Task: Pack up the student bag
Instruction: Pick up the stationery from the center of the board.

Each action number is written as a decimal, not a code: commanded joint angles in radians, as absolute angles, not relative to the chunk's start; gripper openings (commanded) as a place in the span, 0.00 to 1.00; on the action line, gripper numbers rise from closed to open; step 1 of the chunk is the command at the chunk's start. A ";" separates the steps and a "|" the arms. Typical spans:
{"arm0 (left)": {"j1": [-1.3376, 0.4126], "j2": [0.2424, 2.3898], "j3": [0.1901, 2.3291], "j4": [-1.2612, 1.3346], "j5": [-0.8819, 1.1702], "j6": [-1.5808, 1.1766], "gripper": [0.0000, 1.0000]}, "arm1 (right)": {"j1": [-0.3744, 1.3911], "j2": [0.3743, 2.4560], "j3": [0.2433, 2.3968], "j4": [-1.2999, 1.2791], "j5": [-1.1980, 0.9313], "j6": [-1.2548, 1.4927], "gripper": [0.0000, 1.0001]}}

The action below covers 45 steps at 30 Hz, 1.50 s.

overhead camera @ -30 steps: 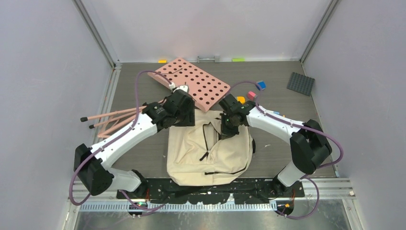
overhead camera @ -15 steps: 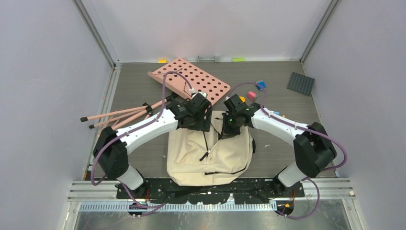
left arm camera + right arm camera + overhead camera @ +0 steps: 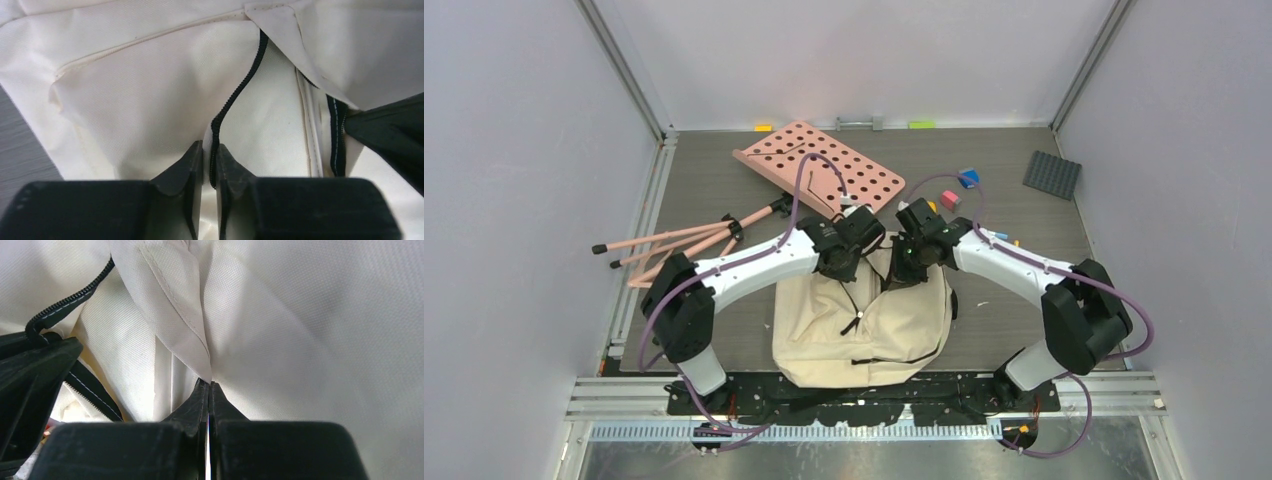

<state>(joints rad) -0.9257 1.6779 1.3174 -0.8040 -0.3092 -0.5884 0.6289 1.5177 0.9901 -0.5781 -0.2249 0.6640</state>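
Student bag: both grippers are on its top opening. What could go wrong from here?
1. The left gripper pinches only the thin black zipper at its fingertips; a pull may slip it free.
2. The right gripper holds a small fold of the student bag at its very tips, so that side could drop.
3. The two grippers sit very close together; a careless move risks a knock.

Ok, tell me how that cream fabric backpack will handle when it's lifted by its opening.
Likely floppy: the cream fabric backpack lies flat and creased, and folds where the right gripper pinches it. Probably light, since it looks unfilled. Its black zipper curves loosely, so the opening may sag rather than hold open.
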 commanded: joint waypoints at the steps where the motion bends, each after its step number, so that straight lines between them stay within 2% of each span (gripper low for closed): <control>1: -0.942 1.651 1.409 -0.923 -0.398 -0.580 0.06 | 0.618 1.454 1.012 -0.612 -0.162 0.645 0.01; 2: -0.942 1.642 1.425 -0.941 -0.402 -0.583 0.01 | 0.616 1.450 1.018 -0.629 -0.151 0.635 0.01; 5: -0.942 1.606 1.475 -0.979 -0.408 -0.594 0.00 | 0.609 1.426 1.058 -0.660 -0.095 0.622 0.01; 7: -0.942 1.576 1.485 -0.969 -0.386 -0.592 0.00 | 0.600 1.412 1.099 -0.691 -0.059 0.613 0.06; 9: -0.942 1.549 1.476 -0.943 -0.331 -0.584 0.00 | 0.585 1.397 1.149 -0.725 -0.027 0.598 0.17; 10: -0.942 1.538 1.469 -0.934 -0.312 -0.583 0.00 | 0.578 1.393 1.166 -0.744 -0.010 0.585 0.32; 11: -0.941 1.528 1.459 -0.923 -0.292 -0.580 0.00 | 0.560 1.386 1.202 -0.754 -0.007 0.579 0.41; 12: -0.938 1.523 1.448 -0.914 -0.272 -0.574 0.00 | 0.549 1.382 1.221 -0.772 0.014 0.563 0.58; 14: -0.931 1.521 1.429 -0.902 -0.238 -0.563 0.00 | 0.516 1.384 1.266 -0.792 0.042 0.532 0.75; 16: -0.922 1.524 1.421 -0.905 -0.218 -0.558 0.00 | 0.481 1.392 1.299 -0.802 0.061 0.492 0.84; 19: -0.911 1.527 1.423 -0.889 -0.178 -0.528 0.00 | 0.413 1.418 1.328 -0.807 0.081 0.433 0.87; 32: -0.845 1.587 1.434 -0.838 -0.101 -0.473 0.00 | 0.181 1.721 1.490 -0.738 0.082 0.260 0.87; 45: -0.844 1.604 1.429 -0.798 -0.068 -0.462 0.00 | 0.121 2.014 1.715 -0.742 0.085 0.050 0.82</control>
<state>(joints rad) -0.8486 1.6085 1.4170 -0.8684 -0.0837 -0.4641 0.1261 1.9648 1.6207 -0.7502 0.0795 0.1383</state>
